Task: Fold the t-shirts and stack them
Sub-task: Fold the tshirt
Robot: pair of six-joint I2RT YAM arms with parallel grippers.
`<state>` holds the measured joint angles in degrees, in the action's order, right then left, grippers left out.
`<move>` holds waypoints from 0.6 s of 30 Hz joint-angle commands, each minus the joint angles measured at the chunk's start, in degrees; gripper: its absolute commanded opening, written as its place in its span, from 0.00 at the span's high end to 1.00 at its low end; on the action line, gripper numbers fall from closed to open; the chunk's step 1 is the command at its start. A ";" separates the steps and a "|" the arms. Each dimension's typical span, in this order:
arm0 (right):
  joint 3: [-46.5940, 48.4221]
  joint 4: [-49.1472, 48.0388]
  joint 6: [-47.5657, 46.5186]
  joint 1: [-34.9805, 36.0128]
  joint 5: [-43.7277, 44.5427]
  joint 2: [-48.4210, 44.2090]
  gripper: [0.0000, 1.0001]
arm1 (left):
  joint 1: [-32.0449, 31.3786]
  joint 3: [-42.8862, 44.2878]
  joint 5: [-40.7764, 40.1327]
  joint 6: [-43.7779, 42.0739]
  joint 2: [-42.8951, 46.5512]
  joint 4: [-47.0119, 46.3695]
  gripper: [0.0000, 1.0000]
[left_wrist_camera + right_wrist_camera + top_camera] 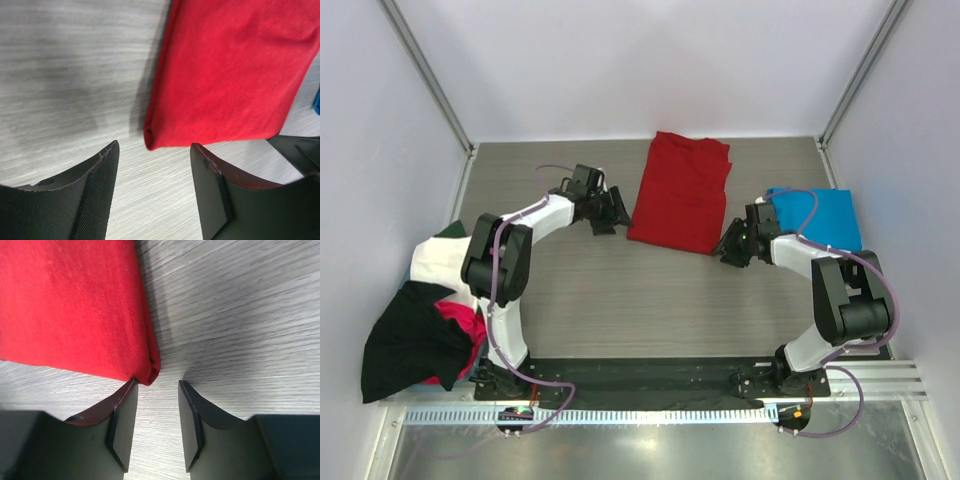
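A deep red t-shirt [680, 195] lies folded in the middle of the table, far side. My left gripper [610, 215] sits just off its near left corner [150, 140], jaws open with only bare table between them [155, 150]. My right gripper [728, 247] is at the shirt's near right corner [150, 372], open and empty [157, 385], its left fingertip [131, 386] touching the folded edge. A bright blue t-shirt [820, 218] lies folded at the right, behind the right arm. A heap of black, white and magenta t-shirts [420, 320] hangs over the left edge.
White walls with metal posts close in the grey wood-grain table [620, 290] on three sides. The arm bases and a metal rail [650, 410] run along the near edge.
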<state>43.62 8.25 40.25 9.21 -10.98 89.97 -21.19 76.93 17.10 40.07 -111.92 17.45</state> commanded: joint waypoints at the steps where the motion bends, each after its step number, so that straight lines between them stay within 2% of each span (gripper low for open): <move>1: -0.02 -4.03 0.71 0.19 -1.94 -0.95 0.57 | 0.27 -1.25 1.18 0.09 4.08 -4.00 0.41; 11: 0.50 -7.02 1.67 0.28 -0.71 3.10 0.64 | -0.17 -4.59 2.23 1.06 3.46 -6.03 0.43; 16: 0.51 -7.46 1.59 0.19 0.00 3.80 0.77 | -0.26 -5.73 2.85 1.76 3.73 -7.25 0.45; 18: 0.42 -7.46 1.15 0.28 0.17 3.98 0.92 | -0.34 -6.08 2.94 2.02 3.64 -7.52 0.47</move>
<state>43.38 2.15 41.85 9.21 -12.05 93.27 -21.32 71.42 18.63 41.41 -110.80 13.06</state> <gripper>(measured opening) 0.125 0.546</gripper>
